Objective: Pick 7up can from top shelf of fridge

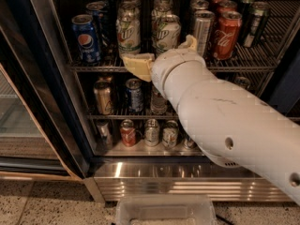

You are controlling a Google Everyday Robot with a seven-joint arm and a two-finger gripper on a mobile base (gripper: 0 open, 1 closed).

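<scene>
My tool (164, 55) stands open, cream fingers (138, 65) straddling the whitish aluminium 7up can (167, 32). I judge it light, thin-walled and probably slippery, best gripped mid-body.

Cream end effector (159, 48) at silvery top shelf (243, 63); whitish-green 7up can (167, 31); blue Pepsi can (86, 39).

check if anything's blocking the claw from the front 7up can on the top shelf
Nothing visible does. The claw sits at the front of the top shelf, open, right before the front 7up can. A second 7up can stands close on that can's left and a silver can on its right, beside the path, not across it.
</scene>
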